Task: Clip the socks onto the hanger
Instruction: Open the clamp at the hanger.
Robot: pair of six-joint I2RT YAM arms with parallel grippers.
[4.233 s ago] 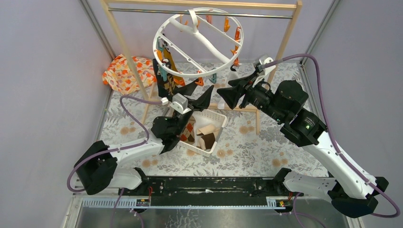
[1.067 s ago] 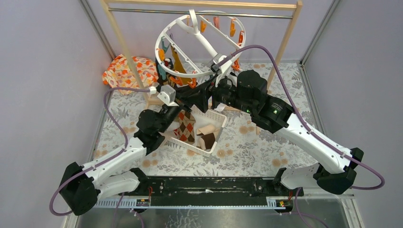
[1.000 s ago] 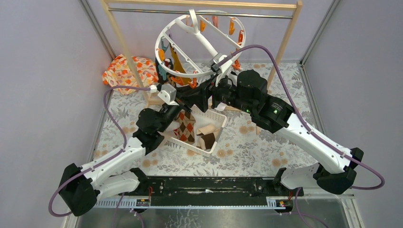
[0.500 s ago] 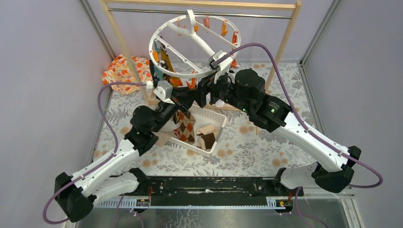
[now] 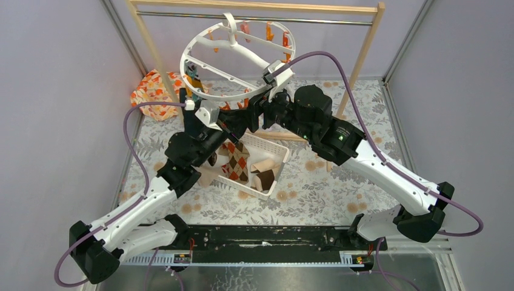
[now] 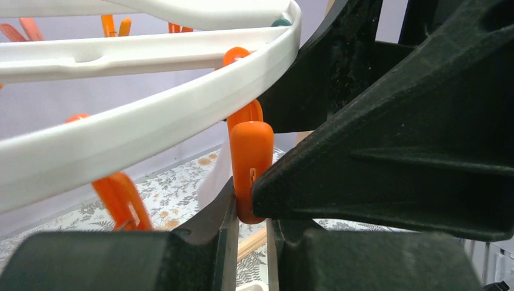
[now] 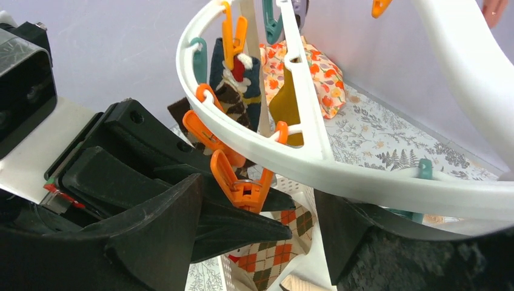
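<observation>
The white ring hanger (image 5: 237,60) hangs tilted from the rail, with orange and teal clips. My left gripper (image 5: 240,123) is shut on the lower end of an orange clip (image 6: 250,163) on the ring's front rim; the clip also shows in the right wrist view (image 7: 242,185). My right gripper (image 5: 259,114) is open wide around that clip and the left fingers (image 7: 254,227), and holds nothing. Navy (image 7: 218,60), mustard (image 7: 288,106) and argyle socks hang clipped on the ring's left side. An orange-tan argyle sock (image 5: 237,160) lies in the basket.
The white slotted basket (image 5: 274,150) stands under both grippers, with beige and brown socks (image 5: 265,173) inside. The wooden rail frame (image 5: 254,7) spans the back, its posts on either side. An orange-flowered cloth bundle (image 5: 151,91) lies at the back left.
The hanger has swung and tilted to the left. Both grippers have moved up and left with its front rim, and the left arm has stretched further out.
</observation>
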